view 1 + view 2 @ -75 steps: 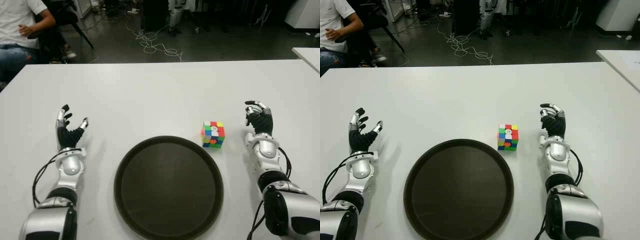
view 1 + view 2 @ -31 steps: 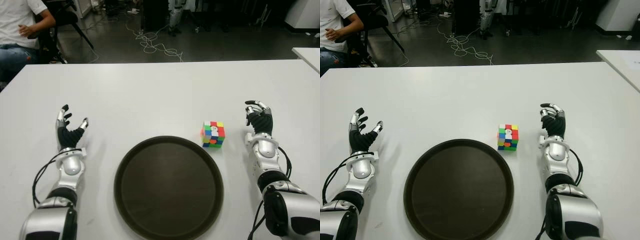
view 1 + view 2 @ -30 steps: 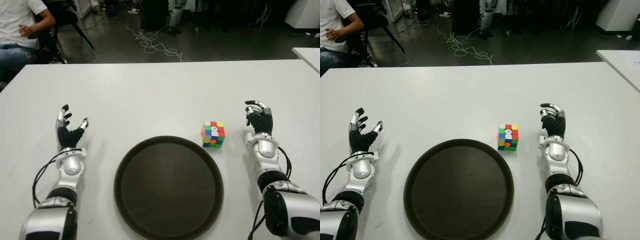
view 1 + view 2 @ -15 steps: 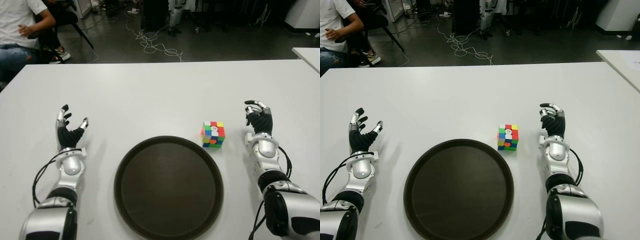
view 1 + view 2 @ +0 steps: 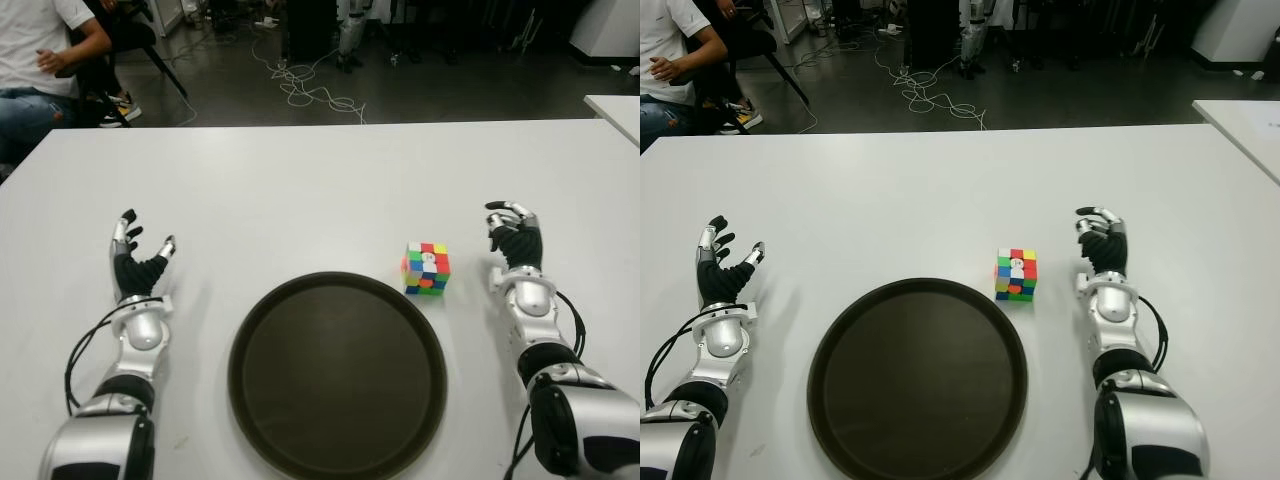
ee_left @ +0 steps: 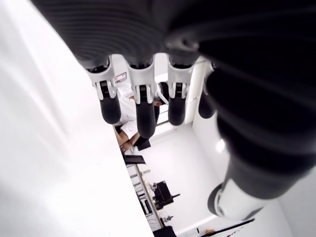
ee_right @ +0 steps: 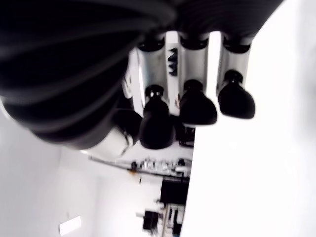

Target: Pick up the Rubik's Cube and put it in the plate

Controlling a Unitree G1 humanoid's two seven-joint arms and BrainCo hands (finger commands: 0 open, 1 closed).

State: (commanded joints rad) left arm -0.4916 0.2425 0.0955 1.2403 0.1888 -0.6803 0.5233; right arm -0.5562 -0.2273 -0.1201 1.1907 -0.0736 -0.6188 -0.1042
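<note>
The Rubik's Cube (image 5: 426,268) stands on the white table (image 5: 320,190), just beyond the right rim of the dark round plate (image 5: 337,375). Nothing lies in the plate. My right hand (image 5: 515,235) shows to the right of the cube, a short gap away, its fingers loosely bent and holding nothing. In the right wrist view the fingertips (image 7: 197,106) have bare table on one side and the room on the other. My left hand (image 5: 140,262) shows left of the plate with fingers spread and nothing in it.
A seated person (image 5: 40,60) is beyond the table's far left corner. Cables (image 5: 300,85) lie on the dark floor behind the table. A second white table's corner (image 5: 615,108) shows at the far right.
My right hand has edged slightly toward the cube. The cube, the plate and my left hand have not moved.
</note>
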